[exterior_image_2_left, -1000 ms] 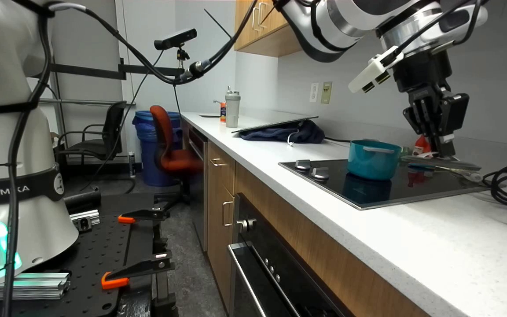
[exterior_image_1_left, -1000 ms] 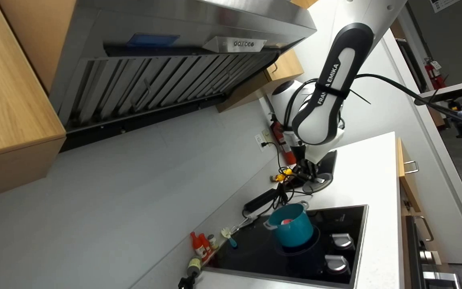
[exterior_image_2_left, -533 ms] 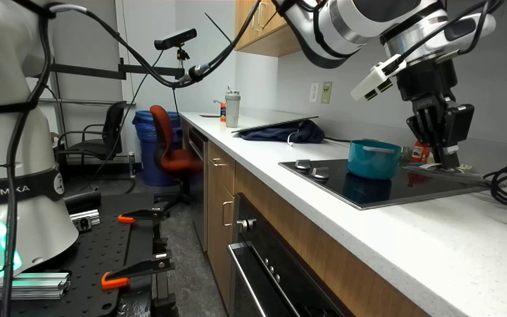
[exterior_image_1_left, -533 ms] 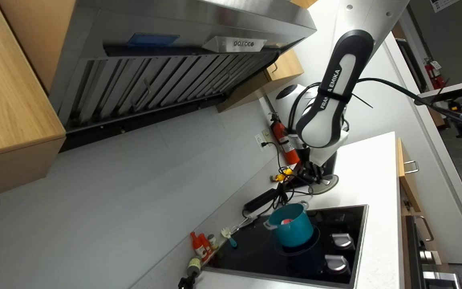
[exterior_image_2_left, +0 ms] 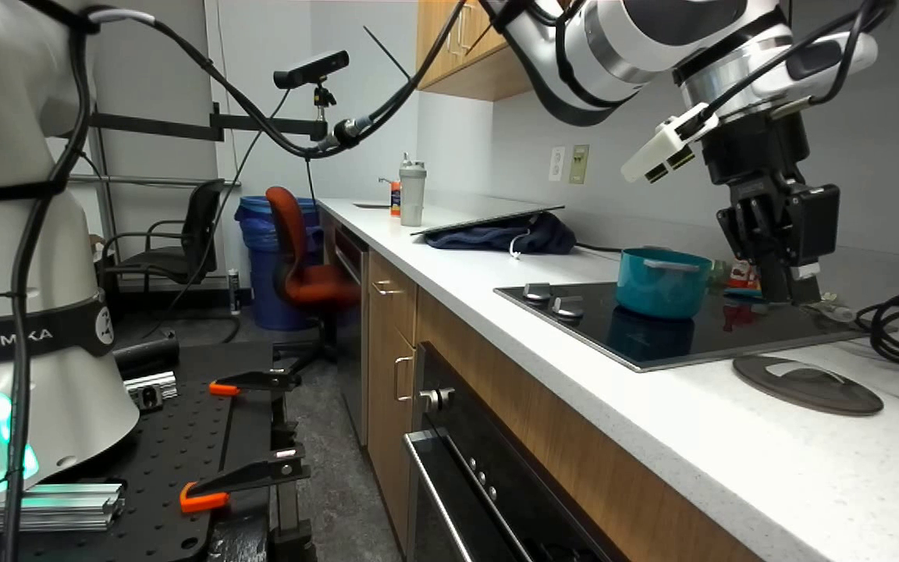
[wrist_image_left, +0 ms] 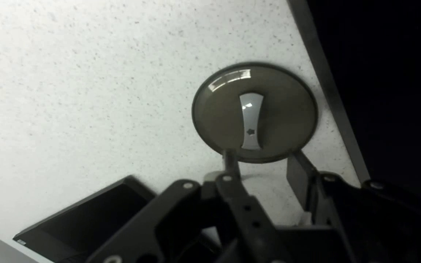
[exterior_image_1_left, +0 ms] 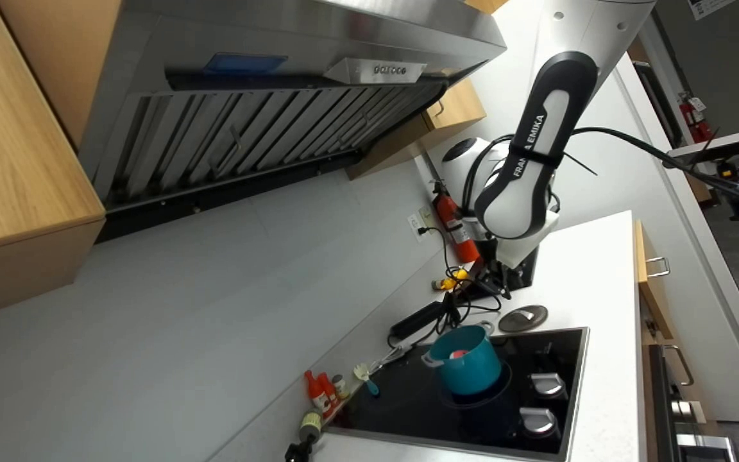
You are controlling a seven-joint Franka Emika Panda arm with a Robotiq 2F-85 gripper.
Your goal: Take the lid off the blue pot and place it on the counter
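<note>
In the wrist view, the lid [wrist_image_left: 255, 112] is seen flat on the white surface [wrist_image_left: 104, 91], its pale handle [wrist_image_left: 250, 120] uppermost; the edge of the black cooktop [wrist_image_left: 389, 73] is found just beside it, a narrow strip of surface being left between. The two fingers [wrist_image_left: 301, 179] of the tool [wrist_image_left: 262, 157] are spread apart, and nothing is gripped. In an exterior view, the blue pot [exterior_image_2_left: 664, 285] is seen upright on the cooktop with no cover on its rim, while the tool is held above the lid and clear of it. In an exterior view, something red [exterior_image_1_left: 458, 353] is shown inside the uncovered pot, too small to be identified; a gap is seen here too between tool and lid, though the tips are poorly made out against a dark object [exterior_image_1_left: 526, 274] behind. The placing step is therefore judged to be done, only the retreat being left. For the next move, a straight lift with the fingers left wide is called for, so that the handle is not snagged and the lid is not nudged against the cooktop; the arm [exterior_image_1_left: 512, 208] can then be drawn back.
</note>
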